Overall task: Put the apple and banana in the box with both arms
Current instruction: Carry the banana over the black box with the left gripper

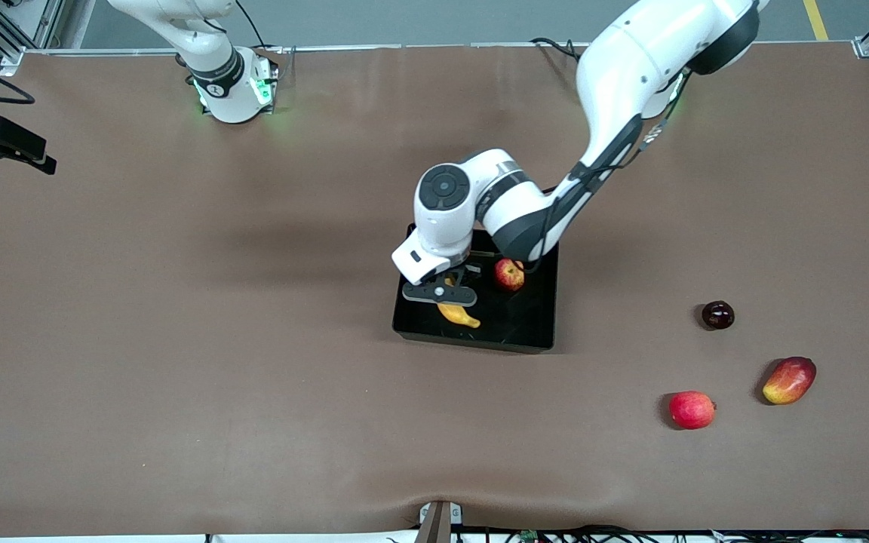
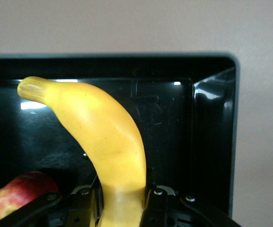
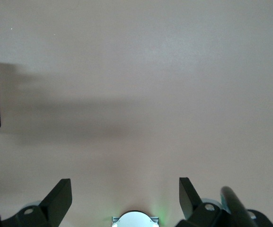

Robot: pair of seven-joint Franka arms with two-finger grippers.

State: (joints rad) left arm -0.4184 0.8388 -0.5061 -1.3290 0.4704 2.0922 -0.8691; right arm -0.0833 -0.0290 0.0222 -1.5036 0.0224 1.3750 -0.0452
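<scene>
I count one banana [image 1: 459,314], one apple [image 1: 509,274] and one box [image 1: 532,332], and beside these three loose fruits that are none of my business. Nearest the front camera, toward my left arm's end of the surface [image 1: 178,377], lies a plain red round fruit [image 1: 692,409]. Just beside it and a little farther from the camera rests an oval red-yellow mango [image 1: 789,380], and farther again a small dark round fruit [image 1: 717,314]. All three lie well apart from the box and nothing of theirs stands in my way.

The black box sits near the middle of the surface. My left claw [image 1: 449,296] hangs over it, pressed tight on the banana; in my left wrist view the banana [image 2: 103,142] rises from between my fingers [image 2: 157,205] and curves across the box's floor, its darker tip toward the box's wall [image 2: 216,142]. The apple lies inside the box, beside the banana, in the part farther from the camera; I see it [image 2: 15,198] at the edge of that same view. My own forearm covers the box's farthest rim.

My right claw [image 3: 125,196] waits spread wide over bare surface, with my right arm's base [image 1: 234,90] at the farthest edge.
</scene>
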